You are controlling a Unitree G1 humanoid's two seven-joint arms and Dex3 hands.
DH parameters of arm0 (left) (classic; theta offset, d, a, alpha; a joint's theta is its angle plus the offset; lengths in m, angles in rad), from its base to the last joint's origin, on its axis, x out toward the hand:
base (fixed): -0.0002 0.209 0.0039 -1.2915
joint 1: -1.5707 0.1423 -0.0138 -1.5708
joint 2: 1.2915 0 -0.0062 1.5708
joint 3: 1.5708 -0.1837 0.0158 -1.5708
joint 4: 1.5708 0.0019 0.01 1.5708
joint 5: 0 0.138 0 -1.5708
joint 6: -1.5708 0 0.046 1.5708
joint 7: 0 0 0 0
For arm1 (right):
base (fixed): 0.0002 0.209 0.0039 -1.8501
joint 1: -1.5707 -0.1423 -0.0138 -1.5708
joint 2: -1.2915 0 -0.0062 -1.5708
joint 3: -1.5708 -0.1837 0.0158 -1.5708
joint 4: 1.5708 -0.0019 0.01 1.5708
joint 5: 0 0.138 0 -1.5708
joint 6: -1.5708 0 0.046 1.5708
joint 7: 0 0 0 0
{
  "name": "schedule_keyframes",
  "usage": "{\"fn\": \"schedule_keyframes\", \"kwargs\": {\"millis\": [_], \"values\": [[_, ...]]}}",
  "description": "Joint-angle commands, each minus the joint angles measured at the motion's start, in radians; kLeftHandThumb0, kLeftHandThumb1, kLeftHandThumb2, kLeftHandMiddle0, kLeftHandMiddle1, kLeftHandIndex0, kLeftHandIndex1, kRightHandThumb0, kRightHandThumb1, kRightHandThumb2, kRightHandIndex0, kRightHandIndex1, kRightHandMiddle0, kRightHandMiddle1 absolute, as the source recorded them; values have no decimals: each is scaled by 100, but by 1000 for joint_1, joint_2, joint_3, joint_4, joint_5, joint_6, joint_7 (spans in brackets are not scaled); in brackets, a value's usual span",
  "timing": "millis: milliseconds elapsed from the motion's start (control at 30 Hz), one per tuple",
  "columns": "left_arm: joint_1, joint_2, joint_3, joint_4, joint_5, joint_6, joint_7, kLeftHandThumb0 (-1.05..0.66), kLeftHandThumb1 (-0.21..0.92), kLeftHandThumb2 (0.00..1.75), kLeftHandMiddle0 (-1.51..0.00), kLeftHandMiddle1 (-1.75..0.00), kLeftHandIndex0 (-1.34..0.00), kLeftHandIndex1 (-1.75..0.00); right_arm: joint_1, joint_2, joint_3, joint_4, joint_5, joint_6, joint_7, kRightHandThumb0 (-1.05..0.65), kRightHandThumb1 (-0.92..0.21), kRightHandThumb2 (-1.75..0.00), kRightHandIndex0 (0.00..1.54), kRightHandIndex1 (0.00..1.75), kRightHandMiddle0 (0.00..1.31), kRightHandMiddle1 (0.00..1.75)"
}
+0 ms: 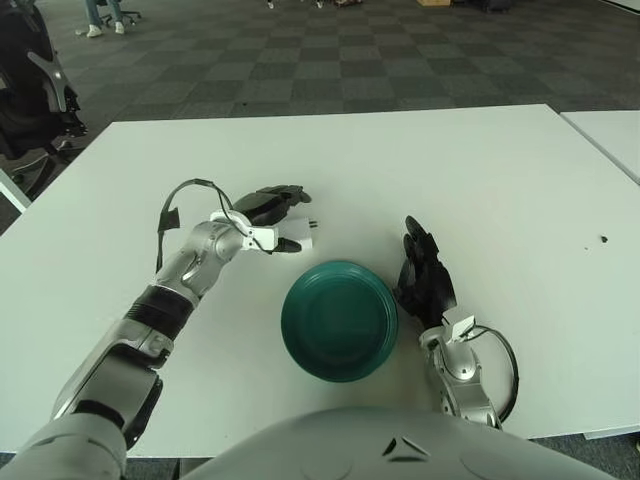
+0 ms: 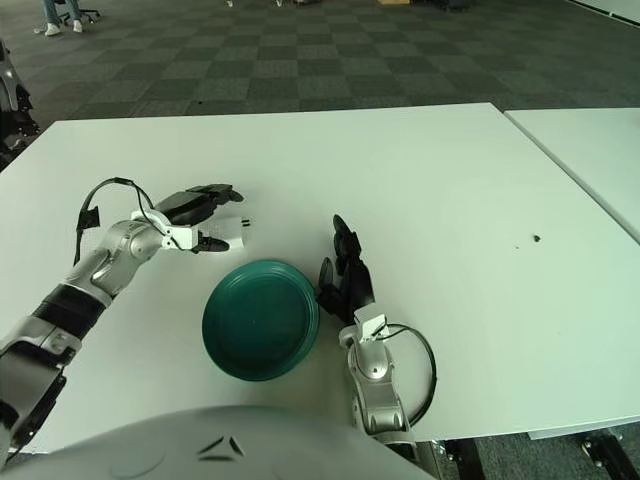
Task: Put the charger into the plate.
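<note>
The white charger [image 1: 300, 237] sits at the tips of my left hand [image 1: 290, 218], with its prongs pointing right. The dark fingers reach over it and the thumb is under it, but the hand is open around it just beyond the upper-left rim of the plate. I cannot tell whether the charger is off the table. The dark green plate [image 1: 338, 268] lies on the white table near the front, and nothing is in it. My right hand [image 1: 423, 272] shows just right of the plate with its fingers relaxed and holding nothing.
The white table [image 1: 480, 180] stretches wide behind and to the right. A second table edge [image 1: 610, 135] shows at the far right. A small dark speck [image 1: 603, 239] lies on the table at the right. Checkered carpet lies beyond.
</note>
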Motion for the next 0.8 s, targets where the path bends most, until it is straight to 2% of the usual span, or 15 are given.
{"fn": "schedule_keyframes", "kwargs": {"millis": [0, 233, 467, 567, 767], "values": [[-47, -8, -23, 61, 20, -14, -6, -105, 92, 50, -7, 0, 0, -76, 56, -5, -2, 122, -10, 88, -10, -93, -92, -96, 8, 1, 0, 35], [-112, -62, -66, 210, 40, -27, 23, -105, 92, 51, -5, 0, 0, -61, 54, -13, 2, 133, -1, 68, 7, -94, -92, -96, 8, 0, 0, 37], [-144, -90, -83, 323, 44, -54, 50, -105, 92, 53, -5, 0, 0, -57, 55, -19, 2, 132, 6, 61, 24, -95, -92, -97, 7, 0, 0, 35], [-154, -98, -90, 368, 46, -70, 65, -105, 92, 54, -6, -1, 0, -58, 52, -16, -3, 133, 12, 66, 28, -94, -92, -97, 6, 0, 0, 33], [-180, -119, -108, 484, 53, -99, 116, -105, 92, 54, -11, -2, 0, -70, 45, -16, -12, 144, 15, 63, 27, -91, -92, -95, 3, 0, 0, 26]]}}
